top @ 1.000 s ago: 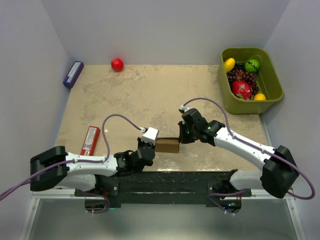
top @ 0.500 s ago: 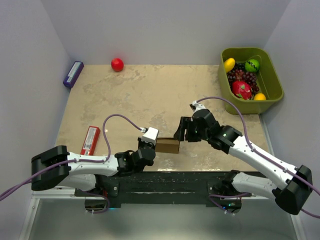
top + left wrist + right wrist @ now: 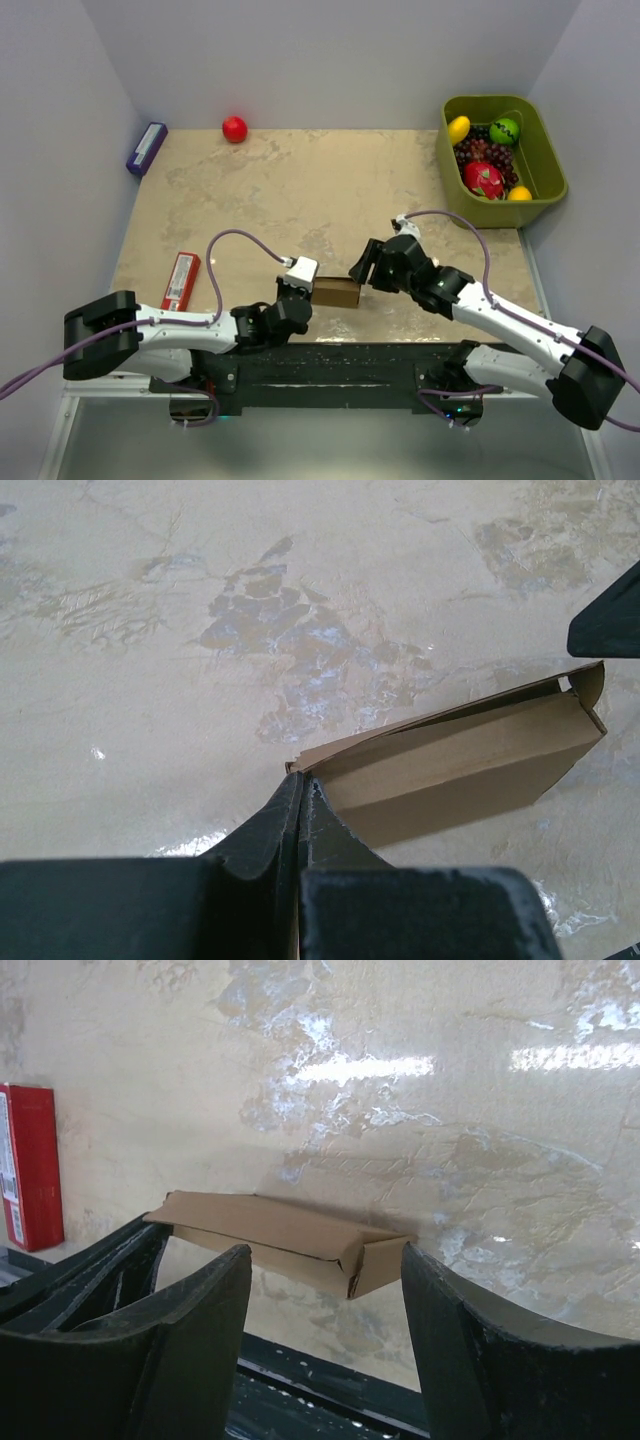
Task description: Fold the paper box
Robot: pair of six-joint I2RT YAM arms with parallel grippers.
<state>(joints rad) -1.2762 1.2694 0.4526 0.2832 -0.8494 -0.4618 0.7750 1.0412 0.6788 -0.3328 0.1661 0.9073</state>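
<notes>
Your left gripper's jaws are pressing together on the thin edge at the left end of the paper box; your right gripper's jaws are standing apart, hovering just beside the box's right end; the box is held up above the table near its front edge, between the two grippers, its right end gaping slightly; a red packet is lying well to the left; a purple-blue box, a red ball and a green bin of fruit are sitting toward the far side.
</notes>
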